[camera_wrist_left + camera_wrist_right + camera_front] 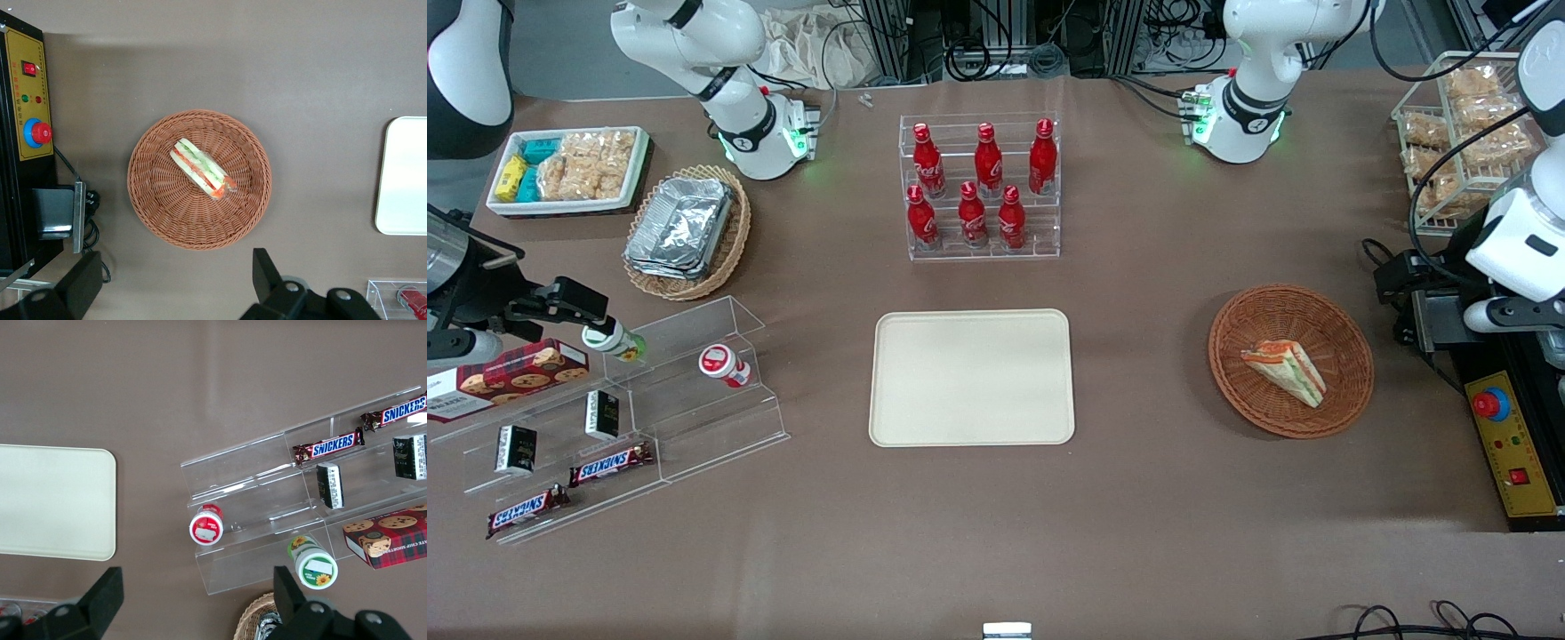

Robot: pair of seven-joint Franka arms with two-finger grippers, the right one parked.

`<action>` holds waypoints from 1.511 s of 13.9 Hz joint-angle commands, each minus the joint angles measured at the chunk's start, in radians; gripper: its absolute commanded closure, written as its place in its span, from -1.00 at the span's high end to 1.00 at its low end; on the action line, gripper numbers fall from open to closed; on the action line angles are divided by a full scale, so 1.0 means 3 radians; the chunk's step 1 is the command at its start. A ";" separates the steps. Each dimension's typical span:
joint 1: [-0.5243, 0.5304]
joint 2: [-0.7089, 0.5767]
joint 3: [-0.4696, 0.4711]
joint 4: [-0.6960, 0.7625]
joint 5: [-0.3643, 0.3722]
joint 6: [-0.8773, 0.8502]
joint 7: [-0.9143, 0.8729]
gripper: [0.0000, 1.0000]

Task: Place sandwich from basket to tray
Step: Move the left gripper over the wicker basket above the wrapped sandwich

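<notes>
The sandwich (1285,369) is a wrapped white wedge with orange and green filling, lying in the reddish-brown basket (1263,320) toward the working arm's end of the table. The cream tray (971,378) lies bare mid-table, beside the basket. My left gripper (1489,316) hangs high above the table, over the basket's edge farther from the front camera. The left wrist view looks down on the sandwich (202,168), the basket (160,213) and the tray's edge (403,180). There the gripper (175,263) is open wide and empty, well above everything.
A yellow control box (1513,444) and a grey bracket (1440,320) with cables stand beside the basket at the working arm's end. A rack of red bottles (983,187) stands farther from the front camera than the tray. A clear snack shelf (623,400) is toward the parked arm's end.
</notes>
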 commanded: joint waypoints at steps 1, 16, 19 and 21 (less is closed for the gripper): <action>0.0015 0.0051 -0.0013 0.0121 -0.0041 -0.0110 0.0046 1.00; 0.0010 0.0051 -0.0008 -0.0840 -0.0240 0.0533 -0.2055 1.00; 0.0000 0.0076 -0.0008 -0.1330 -0.0195 0.1120 -0.2198 1.00; -0.0016 0.0082 -0.0023 -0.1612 0.0040 0.1489 -0.2377 1.00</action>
